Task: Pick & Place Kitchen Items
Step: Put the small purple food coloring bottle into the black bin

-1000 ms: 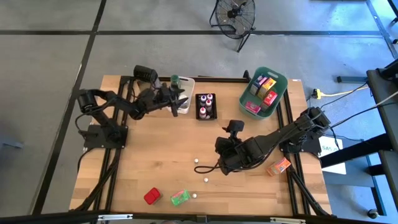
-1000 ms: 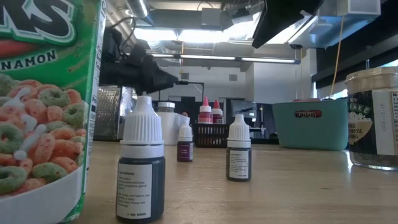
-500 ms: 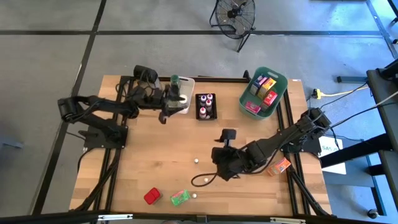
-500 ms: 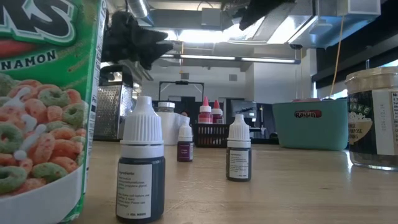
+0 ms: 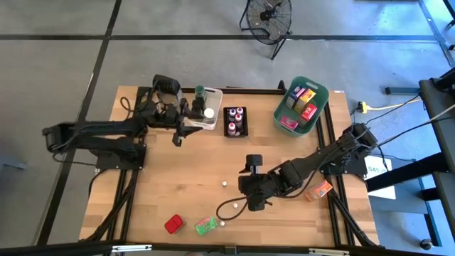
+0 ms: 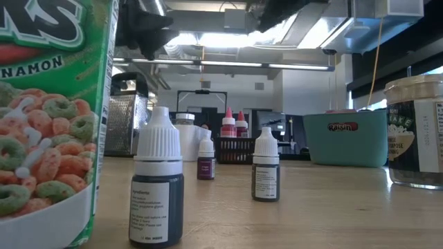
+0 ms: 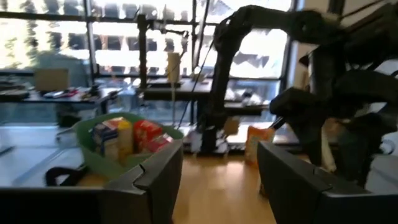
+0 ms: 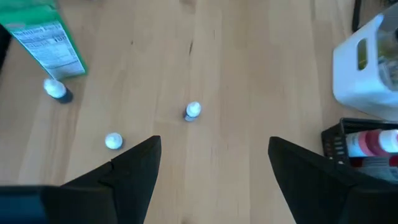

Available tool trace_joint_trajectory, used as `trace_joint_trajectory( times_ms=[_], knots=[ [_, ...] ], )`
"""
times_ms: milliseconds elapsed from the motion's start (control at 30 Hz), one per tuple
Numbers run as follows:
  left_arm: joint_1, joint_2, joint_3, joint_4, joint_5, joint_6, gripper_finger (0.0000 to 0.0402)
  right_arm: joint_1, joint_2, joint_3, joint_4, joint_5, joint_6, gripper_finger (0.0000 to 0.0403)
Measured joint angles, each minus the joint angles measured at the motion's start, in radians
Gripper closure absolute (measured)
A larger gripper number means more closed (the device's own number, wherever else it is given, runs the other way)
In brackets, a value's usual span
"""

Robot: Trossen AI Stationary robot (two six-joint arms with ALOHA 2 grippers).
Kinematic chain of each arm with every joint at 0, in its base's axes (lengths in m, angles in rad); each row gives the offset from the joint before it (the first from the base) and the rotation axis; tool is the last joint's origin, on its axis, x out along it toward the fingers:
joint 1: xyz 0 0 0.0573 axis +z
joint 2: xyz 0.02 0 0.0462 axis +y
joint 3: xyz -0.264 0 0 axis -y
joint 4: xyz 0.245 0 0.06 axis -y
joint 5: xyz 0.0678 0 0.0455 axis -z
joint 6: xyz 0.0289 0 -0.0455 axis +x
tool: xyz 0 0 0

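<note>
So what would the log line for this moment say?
left gripper: open, empty, by white bin | right gripper: open, empty, over small bottles

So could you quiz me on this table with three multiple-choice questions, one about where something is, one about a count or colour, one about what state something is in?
1. Where do the colourful boxed packets sit?
A. In the round teal plastic bin
B. In the white plastic bin
C. On the floor

2. How many tiny white-capped dropper bottles stand loose on the bare wooden tabletop?
A. One
B. Three
C. Six

3. How are the right gripper's two dark fingers?
A. Clamped on a bottle
B. Apart, holding nothing
C. Out of sight

Answers:
1 A: the high view shows the packets inside the teal bin at the table's far side.
2 B: three white caps show on the wood in the high view.
3 B: the right wrist view shows bare wood between the spread fingers.
</note>
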Motion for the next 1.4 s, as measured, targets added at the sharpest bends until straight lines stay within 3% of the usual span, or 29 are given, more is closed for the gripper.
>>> trace_joint_trajectory(
  times_ms=[200,400,567,867,1200,1400],
  knots=[
    [-0.069,-0.187,0.0,-0.36,-0.174,0.107,0.0203,-0.089,0.038,-0.001,-0.018,-0.129,-0.03,0.0103],
    [-0.142,-0.272,0.001,-0.59,-0.28,0.114,0.0203,-0.217,0.102,0.0,0.039,-0.35,-0.097,0.0102],
    [-0.166,-0.277,0.001,-0.624,-0.358,0.114,0.0203,-0.281,0.163,0.0,0.139,-0.496,-0.18,0.0102],
    [-0.165,-0.277,0.001,-0.695,-0.37,0.114,0.0203,-0.304,0.267,0.0,0.269,-0.695,-0.384,0.0102],
    [-0.165,-0.277,0.001,-0.694,-0.41,0.114,0.0203,-0.328,0.287,0.0,0.269,-0.715,-0.426,0.0102],
    [-0.165,-0.277,0.001,-0.691,-0.41,0.114,0.0203,-0.348,0.34,-0.001,0.299,-0.837,-0.426,0.0103]
  ],
)
